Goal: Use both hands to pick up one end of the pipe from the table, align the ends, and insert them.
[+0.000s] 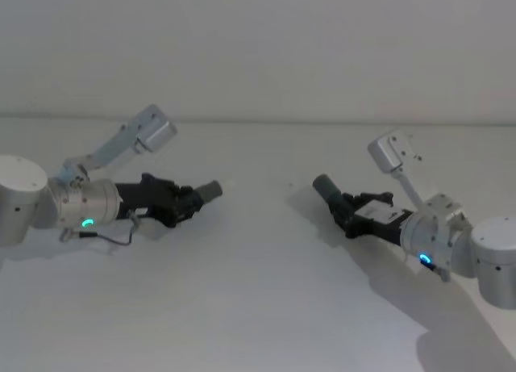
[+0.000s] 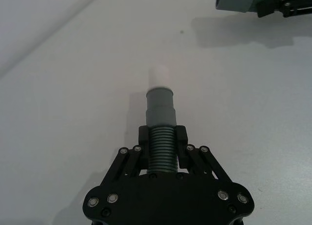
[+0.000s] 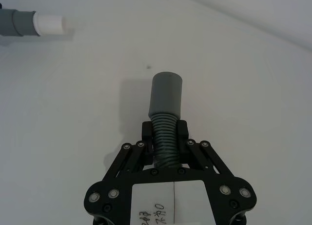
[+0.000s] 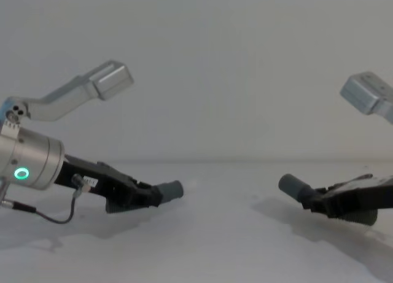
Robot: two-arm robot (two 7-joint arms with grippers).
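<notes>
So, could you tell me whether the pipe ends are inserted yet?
Not yet: the white tip and the socket face each other, with table showing between.

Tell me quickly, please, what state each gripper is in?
Left gripper: shut on the white-tipped pipe piece.
Right gripper: shut on the open-socket pipe piece.

I see both arms as silver-grey cylinders. The left arm (image 1: 76, 204) has a thin dark cable (image 1: 113, 240) looped under its wrist, and the right arm (image 1: 442, 236) has the same finish. Each wrist shows a small light ring, cyan-green on the left and blue on the right. Each also carries a silver box camera (image 1: 153, 130) on an angled grey bracket (image 1: 105, 152). The left gripper (image 2: 163, 136) is black, built of linked bars pinned with bright round screws (image 2: 112, 198) set in pairs. The right gripper (image 3: 165, 132) is the same build, with a white label (image 3: 173, 203) split by a line and marked with dark handwriting I can't read.
</notes>
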